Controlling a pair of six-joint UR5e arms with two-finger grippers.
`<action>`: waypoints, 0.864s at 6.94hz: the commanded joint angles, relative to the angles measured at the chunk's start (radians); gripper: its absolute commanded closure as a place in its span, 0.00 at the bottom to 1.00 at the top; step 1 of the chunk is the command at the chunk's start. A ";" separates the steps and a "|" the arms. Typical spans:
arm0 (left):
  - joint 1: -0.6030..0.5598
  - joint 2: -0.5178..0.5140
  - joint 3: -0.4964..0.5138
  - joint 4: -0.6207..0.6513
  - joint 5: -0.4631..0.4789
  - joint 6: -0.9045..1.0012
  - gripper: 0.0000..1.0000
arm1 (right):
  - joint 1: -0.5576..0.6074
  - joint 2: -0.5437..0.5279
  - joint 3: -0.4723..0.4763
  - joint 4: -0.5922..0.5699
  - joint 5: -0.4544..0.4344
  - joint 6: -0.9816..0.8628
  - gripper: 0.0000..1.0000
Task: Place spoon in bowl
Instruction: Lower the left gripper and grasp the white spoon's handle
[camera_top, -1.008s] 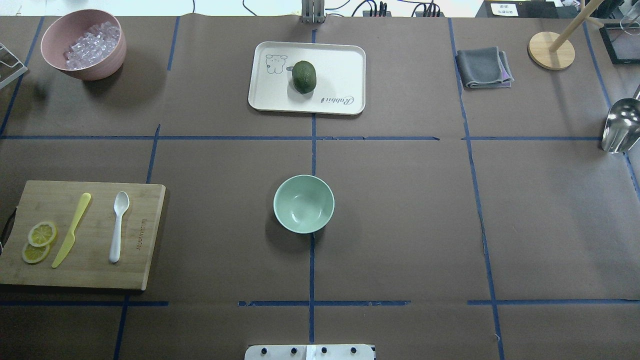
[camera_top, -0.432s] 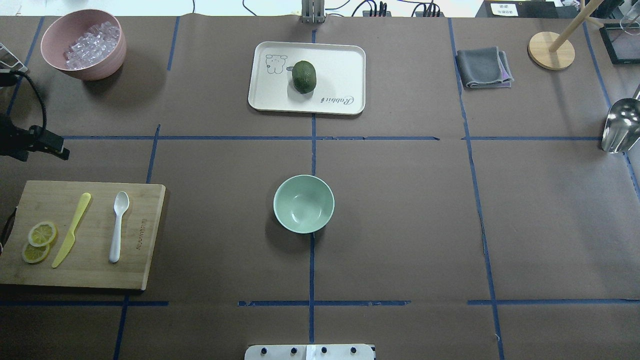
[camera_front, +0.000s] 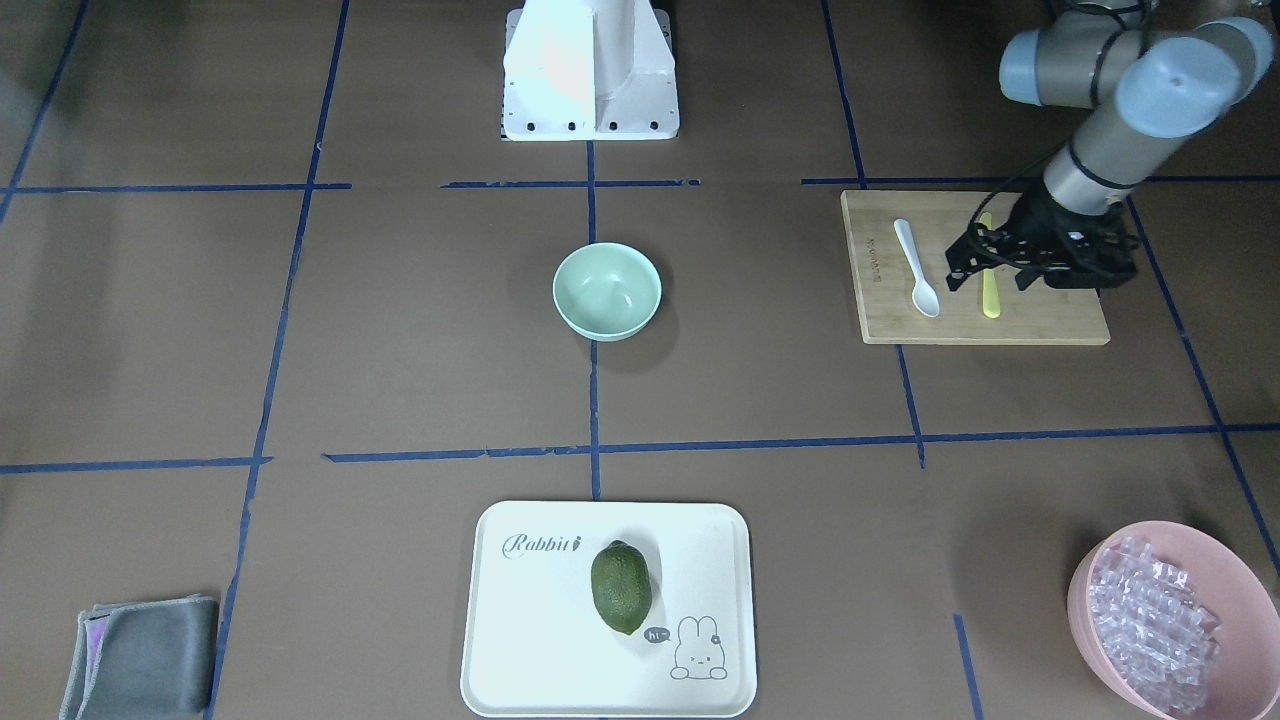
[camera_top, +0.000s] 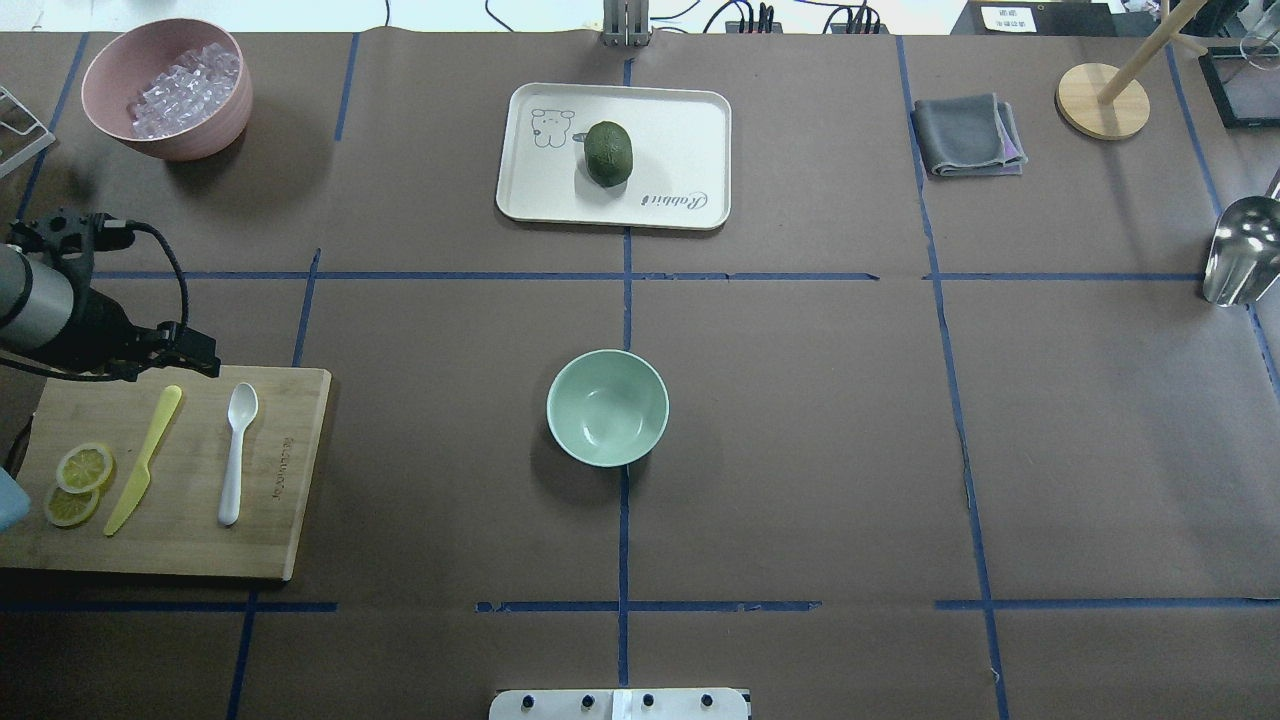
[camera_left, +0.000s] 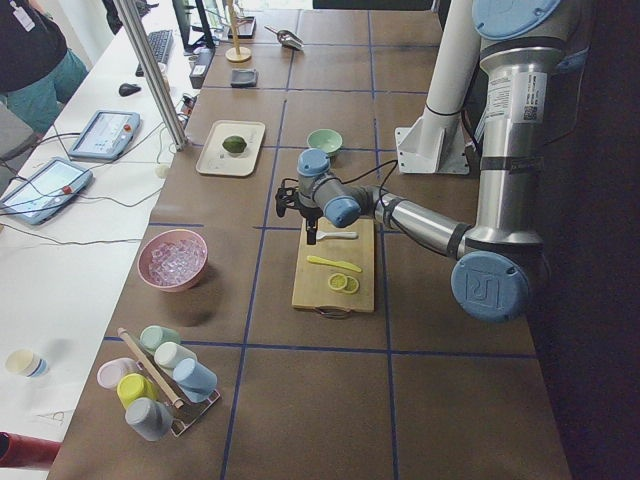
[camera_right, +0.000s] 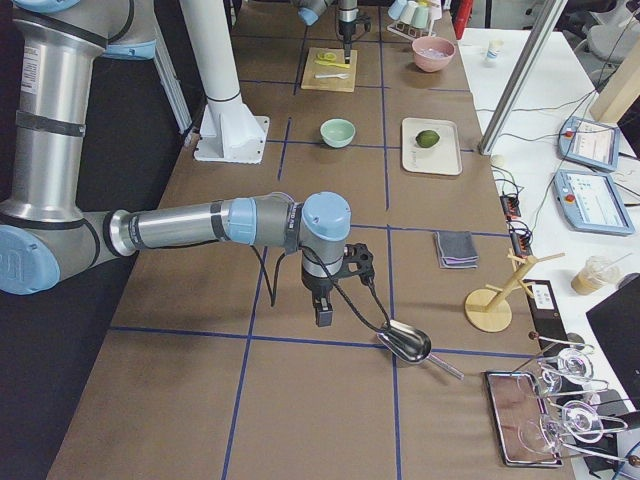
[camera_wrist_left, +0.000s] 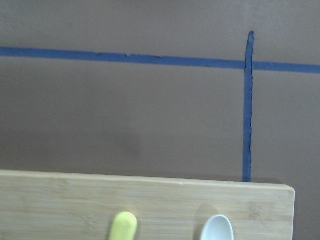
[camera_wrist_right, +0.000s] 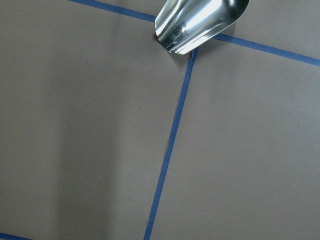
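- Left gripper (camera_front: 987, 276) hangs over the far edge of the cutting board (camera_top: 290, 480), with its fingers spread apart and nothing held between them.
- Right gripper (camera_right: 324, 312) shows only in the side view, near a metal scoop (camera_right: 405, 342). It is open.
- Spoon (camera_top: 236, 455) lies flat on the board, beside the yellow knife (camera_top: 143, 460).
- Bowl (camera_top: 607, 407) stands well apart from the board, at the middle of the table.

The cream rectangular plastic tray (camera_front: 720, 560) reads "Rabbit" in script, with a small "hi~" bubble beside its rabbit drawing. The rectangular bamboo cutting board (camera_front: 1040, 325) bears an engraved mark, illegible.
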 joint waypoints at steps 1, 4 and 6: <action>0.098 0.002 -0.003 0.002 0.058 -0.051 0.01 | 0.000 0.000 -0.003 0.000 0.000 -0.003 0.00; 0.121 0.003 0.012 0.003 0.058 -0.050 0.29 | 0.000 0.000 -0.003 0.000 0.000 0.002 0.00; 0.124 0.003 0.012 0.005 0.058 -0.047 0.33 | 0.000 0.000 -0.005 0.000 0.000 0.002 0.00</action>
